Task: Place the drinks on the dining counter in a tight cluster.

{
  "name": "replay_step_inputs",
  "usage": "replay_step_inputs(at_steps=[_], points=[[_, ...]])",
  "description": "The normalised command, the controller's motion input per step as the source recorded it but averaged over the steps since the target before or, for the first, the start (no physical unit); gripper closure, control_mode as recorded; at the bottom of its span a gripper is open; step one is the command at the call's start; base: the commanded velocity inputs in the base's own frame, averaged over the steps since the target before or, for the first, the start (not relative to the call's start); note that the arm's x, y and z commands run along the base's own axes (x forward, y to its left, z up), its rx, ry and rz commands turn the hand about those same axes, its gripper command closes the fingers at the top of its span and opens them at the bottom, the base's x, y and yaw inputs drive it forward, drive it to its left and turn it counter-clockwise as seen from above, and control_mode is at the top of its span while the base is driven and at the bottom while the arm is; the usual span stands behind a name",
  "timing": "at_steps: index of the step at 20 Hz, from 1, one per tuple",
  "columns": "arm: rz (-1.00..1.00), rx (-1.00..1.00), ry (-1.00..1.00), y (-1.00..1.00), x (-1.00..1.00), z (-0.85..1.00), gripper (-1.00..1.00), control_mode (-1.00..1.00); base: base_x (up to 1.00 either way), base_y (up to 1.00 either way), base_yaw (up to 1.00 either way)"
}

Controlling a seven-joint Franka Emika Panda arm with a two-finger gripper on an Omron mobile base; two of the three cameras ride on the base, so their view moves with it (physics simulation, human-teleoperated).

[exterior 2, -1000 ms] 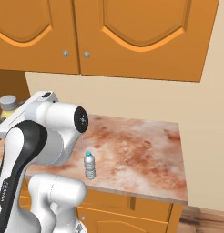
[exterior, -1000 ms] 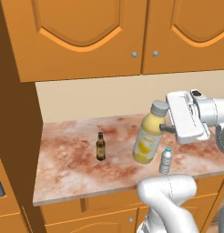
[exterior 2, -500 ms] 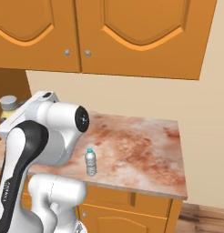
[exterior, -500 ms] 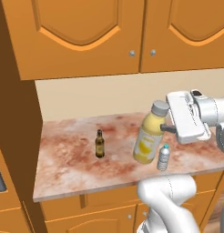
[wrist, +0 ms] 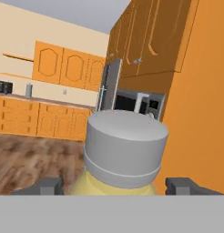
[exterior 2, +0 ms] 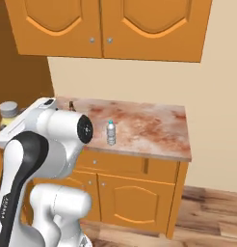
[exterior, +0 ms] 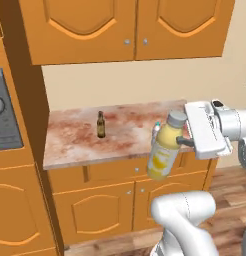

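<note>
From the left base view, the gripper (exterior: 181, 141) is clamped on the neck of the yellow bottle (exterior: 163, 150), just under its grey cap (exterior: 177, 119). The bottle hangs tilted in the air, out in front of the marbled counter (exterior: 75, 142) and lifted off it. The brown bottle (exterior: 100, 124) stands upright on that counter, well to the left of the yellow bottle. A tiny bit of the water bottle (exterior: 156, 128) peeks out right behind the yellow bottle, close to the counter's front edge.

From the right base view, the water bottle (exterior 2: 111, 132) stands upright on the marbled counter (exterior 2: 154, 130), near the front edge. The big white arm hides much of the counter's left side. The grey cap (exterior 2: 8, 108) of the yellow bottle pokes out far to the left of the counter, past its end.

From the hand view, the grey cap (wrist: 126, 143) sits right between the two fingertips (wrist: 49, 185), with the yellow bottle (wrist: 86, 186) just below it. Far behind the cap are more orange cabinets, a wood floor and a microwave (wrist: 136, 103).

I think the robot is on the carrying step: one drink is picked up, and none is on the dining counter yet. Next the robot needs to drive to the big island, keep a firm hold, and set the bottle down standing up. The other two drinks must follow and stand close beside it.
</note>
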Motion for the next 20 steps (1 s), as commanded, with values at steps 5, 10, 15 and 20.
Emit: replay_step_inputs(at_steps=[5,10,15,20], points=[[0.00,0.00,0.00,0.00,0.00,0.00,1.00,1.00,-0.11,0.04,0.93],[0.00,0.00,0.00,0.00,0.00,0.00,1.00,1.00,0.14,-0.16,0.90],[0.00,0.00,0.00,0.00,0.00,0.00,1.00,1.00,0.72,0.02,0.66],[0.00,0.00,0.00,0.00,0.00,0.00,1.00,1.00,0.28,0.56,0.78]])
